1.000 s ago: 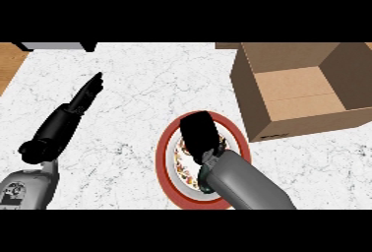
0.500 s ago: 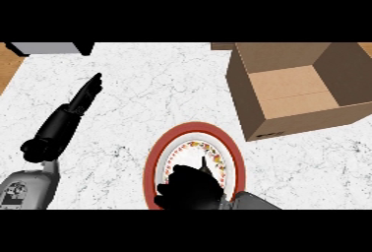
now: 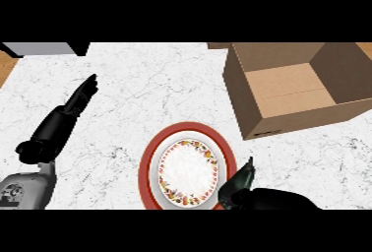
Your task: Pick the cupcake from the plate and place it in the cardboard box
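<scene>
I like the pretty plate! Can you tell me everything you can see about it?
The round plate with a red rim lies flat on the white marble counter, near its front edge. Inside the red band runs a white ring, then a ring of small orange and brown patterns around a plain white middle. Nothing sits on it. The black right robot hand overlaps its lower right rim.

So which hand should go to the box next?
Right, probably. The right hand is at the plate's right edge, on the same side as the cardboard box. The left hand lies open far off to the left. No cupcake shows on the plate; the right hand may hide it.
</scene>
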`<move>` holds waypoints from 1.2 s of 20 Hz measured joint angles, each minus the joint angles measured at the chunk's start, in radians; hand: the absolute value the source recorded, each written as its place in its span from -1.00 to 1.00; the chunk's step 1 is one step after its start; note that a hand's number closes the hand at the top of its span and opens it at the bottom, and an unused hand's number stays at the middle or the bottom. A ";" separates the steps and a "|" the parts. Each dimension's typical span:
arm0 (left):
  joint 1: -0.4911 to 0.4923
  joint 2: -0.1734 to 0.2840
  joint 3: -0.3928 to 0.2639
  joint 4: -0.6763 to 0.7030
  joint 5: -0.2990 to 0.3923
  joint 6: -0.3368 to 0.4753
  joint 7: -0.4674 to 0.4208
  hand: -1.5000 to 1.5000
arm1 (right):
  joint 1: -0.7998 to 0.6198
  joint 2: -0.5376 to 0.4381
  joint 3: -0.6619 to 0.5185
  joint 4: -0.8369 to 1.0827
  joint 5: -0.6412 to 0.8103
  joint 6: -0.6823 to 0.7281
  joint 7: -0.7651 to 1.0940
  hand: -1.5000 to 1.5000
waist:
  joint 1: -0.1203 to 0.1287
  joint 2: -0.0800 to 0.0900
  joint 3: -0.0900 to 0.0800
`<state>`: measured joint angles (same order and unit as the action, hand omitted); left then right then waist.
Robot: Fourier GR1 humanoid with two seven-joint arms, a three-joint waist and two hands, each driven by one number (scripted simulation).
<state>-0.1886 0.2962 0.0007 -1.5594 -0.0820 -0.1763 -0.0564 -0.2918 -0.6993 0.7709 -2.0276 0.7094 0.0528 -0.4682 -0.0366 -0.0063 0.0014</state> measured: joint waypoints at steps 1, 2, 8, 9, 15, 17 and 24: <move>0.004 0.001 0.000 -0.002 -0.004 0.002 -0.005 0.00 | 0.019 -0.037 -0.053 -0.033 -0.050 0.002 -0.011 1.00 | 0.000 0.001 0.000; 0.012 -0.004 -0.005 -0.008 -0.009 0.006 -0.008 0.00 | 0.038 -0.060 -0.108 -0.055 -0.099 -0.001 -0.009 1.00 | 0.000 0.001 0.000; -0.006 0.003 -0.002 -0.005 -0.005 -0.010 -0.003 0.00 | 0.102 -0.092 -0.386 -0.077 -0.401 0.029 0.097 1.00 | 0.008 0.005 -0.001; -0.005 0.002 -0.001 -0.010 -0.003 -0.013 0.000 0.00 | 0.098 -0.099 -0.432 -0.060 -0.443 0.040 0.112 1.00 | 0.013 0.005 -0.001; -0.025 -0.025 -0.027 0.005 -0.028 -0.006 -0.004 0.00 | -0.052 -0.083 -0.600 0.129 -0.607 0.123 0.226 1.00 | 0.040 0.009 -0.002; -0.013 -0.028 -0.030 -0.011 -0.025 -0.014 -0.004 0.00 | -0.113 -0.072 -0.626 0.229 -0.616 0.145 0.229 1.00 | 0.049 0.010 -0.002; -0.025 -0.041 -0.034 0.004 -0.039 -0.017 -0.015 0.00 | -0.322 -0.078 -0.595 0.551 -0.457 0.211 0.151 1.00 | 0.065 0.013 -0.002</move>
<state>-0.2132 0.2551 -0.0332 -1.5556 -0.1207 -0.1930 -0.0711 -0.6138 -0.7772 0.1756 -1.4762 0.2520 0.2642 -0.3175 0.0281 0.0071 -0.0004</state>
